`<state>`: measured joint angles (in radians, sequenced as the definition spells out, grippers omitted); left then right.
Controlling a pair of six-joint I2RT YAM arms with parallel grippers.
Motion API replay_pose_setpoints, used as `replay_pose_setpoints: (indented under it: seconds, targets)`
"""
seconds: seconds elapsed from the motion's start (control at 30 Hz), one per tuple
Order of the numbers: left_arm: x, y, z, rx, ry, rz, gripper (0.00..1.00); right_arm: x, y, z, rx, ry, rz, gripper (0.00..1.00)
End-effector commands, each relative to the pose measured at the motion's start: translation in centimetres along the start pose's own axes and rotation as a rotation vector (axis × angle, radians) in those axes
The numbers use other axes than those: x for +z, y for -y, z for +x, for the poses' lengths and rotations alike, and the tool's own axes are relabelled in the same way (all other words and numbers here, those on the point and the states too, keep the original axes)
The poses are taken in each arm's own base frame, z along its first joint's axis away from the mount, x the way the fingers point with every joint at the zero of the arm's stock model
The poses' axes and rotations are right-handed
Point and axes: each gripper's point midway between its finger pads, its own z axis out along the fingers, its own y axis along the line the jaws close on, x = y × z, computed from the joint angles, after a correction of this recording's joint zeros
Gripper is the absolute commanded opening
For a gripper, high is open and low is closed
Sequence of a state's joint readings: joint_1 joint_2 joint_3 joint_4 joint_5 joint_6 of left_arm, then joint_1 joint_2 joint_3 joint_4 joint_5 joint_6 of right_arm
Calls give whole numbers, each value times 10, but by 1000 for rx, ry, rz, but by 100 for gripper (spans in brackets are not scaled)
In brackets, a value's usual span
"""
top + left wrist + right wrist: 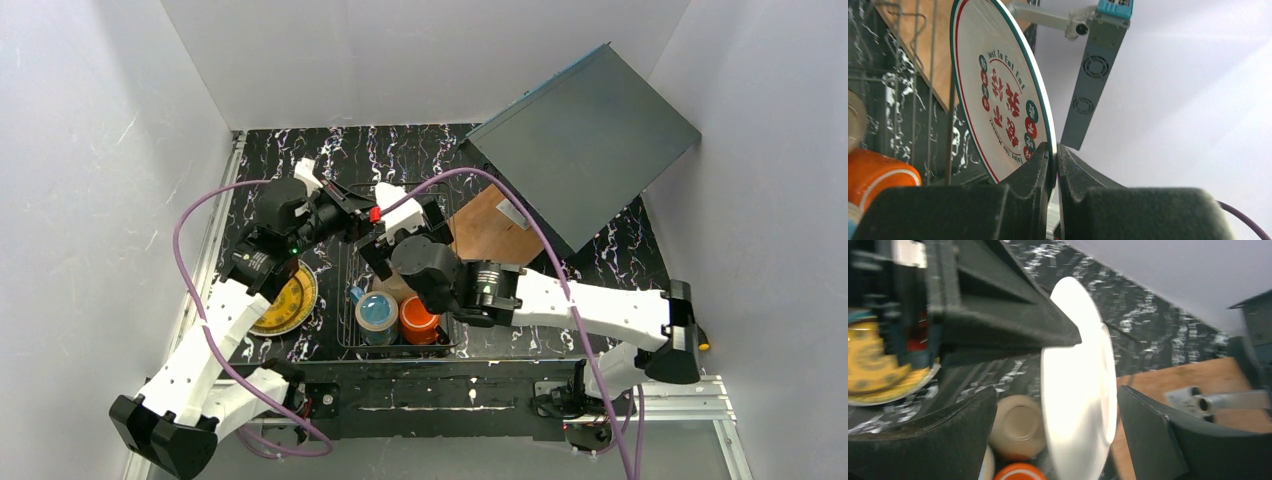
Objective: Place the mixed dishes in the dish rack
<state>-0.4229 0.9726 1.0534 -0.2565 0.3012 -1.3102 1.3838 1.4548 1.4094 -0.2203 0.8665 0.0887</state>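
My left gripper (1054, 155) is shut on the rim of the white plate with coloured marks (998, 95), which stands on edge over the dish rack (343, 290). My right gripper (1057, 390) is open, one finger on each side of the same plate (1078, 385), touching neither face. In the rack below lie the white-and-tan bowl (1018, 427), the orange mug (418, 318) and the blue patterned mug (377, 313). The yellow ornate plate (285, 300) lies flat on the table, left of the rack.
A brown wooden board (485, 230) lies right of the rack, partly under the large grey slanted panel (585, 140). White walls close in the black marbled table (620, 250) on three sides. Purple cables loop over both arms.
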Motion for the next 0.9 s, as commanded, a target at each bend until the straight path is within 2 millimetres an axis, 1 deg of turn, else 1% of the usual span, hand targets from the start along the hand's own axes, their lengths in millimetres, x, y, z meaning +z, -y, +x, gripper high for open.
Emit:
replay_pose_setpoints:
  seconds: [0.0, 0.03, 0.1, 0.13, 0.2, 0.3, 0.43, 0.5, 0.53, 0.57, 0.6, 0.67, 0.8, 0.83, 0.87]
  targets:
    - [-4, 29, 13, -49, -30, 92, 0, 7, 39, -4, -153, 14, 288, 95]
    - [-4, 29, 16, -49, -33, 87, 0, 9, 41, -1, -190, 6, 311, 92]
    - [-4, 27, 18, -44, -34, 73, 0, 9, 44, 3, -233, 6, 329, 84]
    - [-5, 22, 19, -57, -25, 55, 0, 9, 47, 6, -255, 21, 333, 75]
    - [-5, 25, 21, -55, -34, 64, 0, 11, 45, 15, -276, 8, 327, 74]
    - [-9, 28, 24, -32, -48, 65, 0, 14, 45, 22, -292, 2, 340, 70]
    - [-15, 24, 24, -28, -34, 61, 0, 16, 49, 24, -291, 7, 377, 58]
    - [-17, 22, 24, -22, -32, 59, 0, 17, 52, 24, -289, 10, 389, 47]
    - [-18, 22, 25, -20, -35, 58, 0, 17, 54, 24, -288, 12, 395, 38]
    - [-19, 21, 26, -19, -37, 56, 0, 17, 56, 23, -287, 16, 400, 24]
    - [-20, 20, 27, -16, -40, 56, 0, 17, 57, 22, -285, 20, 408, 15]
    - [-18, 16, 25, -11, -32, 47, 0, 18, 59, 19, -281, 26, 421, 2]
    - [-12, 9, 24, -7, -27, 29, 0, 21, 57, 17, -274, 21, 447, 1]
    - [-11, 8, 24, -7, -28, 25, 2, 20, 59, 18, -264, 19, 456, 1]
    - [-10, 7, 24, -6, -26, 24, 10, 19, 61, 19, -255, 16, 467, 1]
